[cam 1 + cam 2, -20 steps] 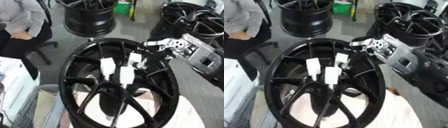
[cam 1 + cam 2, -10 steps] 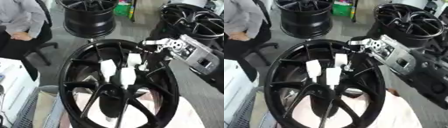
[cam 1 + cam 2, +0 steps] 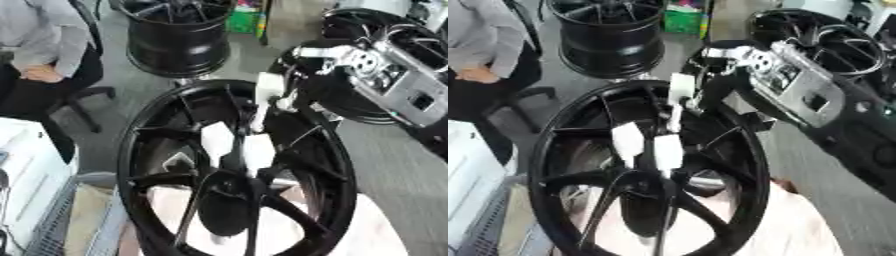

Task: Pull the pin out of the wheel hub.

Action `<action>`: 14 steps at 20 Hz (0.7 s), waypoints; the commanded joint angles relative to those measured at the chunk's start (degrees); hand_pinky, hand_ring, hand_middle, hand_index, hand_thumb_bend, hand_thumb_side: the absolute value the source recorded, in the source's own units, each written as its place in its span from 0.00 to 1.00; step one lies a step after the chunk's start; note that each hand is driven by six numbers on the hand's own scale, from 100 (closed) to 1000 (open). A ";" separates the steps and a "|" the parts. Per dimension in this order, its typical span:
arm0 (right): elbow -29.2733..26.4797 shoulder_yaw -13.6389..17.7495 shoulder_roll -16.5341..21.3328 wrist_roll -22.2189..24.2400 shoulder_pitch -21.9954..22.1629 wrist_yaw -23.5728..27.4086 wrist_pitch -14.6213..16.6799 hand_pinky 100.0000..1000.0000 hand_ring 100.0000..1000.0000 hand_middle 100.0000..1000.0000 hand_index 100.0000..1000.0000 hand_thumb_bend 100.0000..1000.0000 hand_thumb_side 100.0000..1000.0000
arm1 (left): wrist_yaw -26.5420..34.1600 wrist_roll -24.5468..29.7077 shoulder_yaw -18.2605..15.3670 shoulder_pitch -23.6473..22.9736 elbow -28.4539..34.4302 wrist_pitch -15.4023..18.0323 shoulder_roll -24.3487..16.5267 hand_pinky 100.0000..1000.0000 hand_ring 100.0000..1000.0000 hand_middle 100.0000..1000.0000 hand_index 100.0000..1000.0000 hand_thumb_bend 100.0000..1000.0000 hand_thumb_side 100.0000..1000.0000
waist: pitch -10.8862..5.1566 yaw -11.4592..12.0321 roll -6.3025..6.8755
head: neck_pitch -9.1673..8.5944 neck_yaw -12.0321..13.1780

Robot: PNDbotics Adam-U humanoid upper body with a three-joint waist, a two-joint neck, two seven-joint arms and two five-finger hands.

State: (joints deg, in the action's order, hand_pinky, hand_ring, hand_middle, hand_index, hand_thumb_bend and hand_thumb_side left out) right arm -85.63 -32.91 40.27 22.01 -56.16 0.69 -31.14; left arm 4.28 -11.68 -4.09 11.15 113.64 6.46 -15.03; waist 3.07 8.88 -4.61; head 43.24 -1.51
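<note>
Room: a workshop floor of grey concrete, with spare black rims (image 3: 179,35) standing at the far side and a seated person at the far left (not touching anything)
Wheel hub: the big black wheel hub (image 3: 236,170) fills the middle, spokes running in to its centre, with two white tags (image 3: 217,137) on the spokes
Pin: a pale, block-headed pin (image 3: 260,114) is held up above the spokes toward the far right rim, its upper white end at the fingers
Right hand: the right hand (image 3: 293,92) comes in from the upper right, fingers curled about the pin's top
Left hand: not seen in either view
Handling: the pin looks stiff and light; I judge it best held near its top
</note>
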 commanded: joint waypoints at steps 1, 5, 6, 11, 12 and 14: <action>1.43 4.85 4.70 -2.65 -2.68 2.12 1.24 0.67 0.51 0.17 0.24 0.08 0.00 | 0.06 -0.09 -0.33 0.54 0.95 -0.13 -0.76 0.74 0.82 0.62 0.84 0.00 0.68 | -0.80 -0.42 0.51 | -0.23 0.53; 5.93 10.21 9.71 -5.76 -0.79 0.17 2.97 0.68 0.51 0.19 0.26 0.06 0.00 | -0.45 -0.67 -1.02 0.23 0.95 0.02 -1.24 0.74 0.82 0.62 0.84 0.00 0.68 | -0.95 -1.98 0.49 | -0.19 2.39; 7.33 11.65 11.14 -6.64 0.46 -0.66 3.16 0.68 0.51 0.19 0.26 0.05 0.00 | -0.64 -0.89 -1.24 0.12 0.95 0.05 -1.37 0.74 0.82 0.62 0.84 0.00 0.68 | -0.93 -2.42 0.47 | -0.20 2.91; 14.61 18.97 18.45 -11.13 7.61 -4.28 3.12 0.69 0.54 0.28 0.34 0.00 0.00 | -1.62 -1.97 -2.10 0.08 0.95 0.45 -2.02 0.74 0.81 0.62 0.84 0.00 0.68 | -0.42 -3.72 0.63 | -0.44 5.04; 16.13 20.48 19.96 -12.07 9.13 -4.28 3.48 0.70 0.55 0.30 0.37 0.00 0.00 | -1.76 -2.13 -2.17 0.17 0.95 0.54 -2.06 0.74 0.81 0.62 0.84 0.00 0.68 | -0.26 -3.70 0.68 | -0.59 5.12; 18.95 23.31 22.79 -13.46 11.95 -3.80 4.74 0.73 0.60 0.39 0.45 0.01 0.00 | -1.91 -2.35 -2.18 0.41 0.95 0.59 -2.05 0.74 0.81 0.62 0.84 0.00 0.68 | 0.03 -3.53 0.78 | -0.72 5.00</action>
State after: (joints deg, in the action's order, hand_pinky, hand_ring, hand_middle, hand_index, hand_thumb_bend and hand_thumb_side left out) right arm -68.01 -12.14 58.89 9.71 -43.42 -2.87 -26.88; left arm 2.90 -13.70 -5.85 10.75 113.64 6.97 -15.63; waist 3.70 5.38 -3.94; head 43.19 3.33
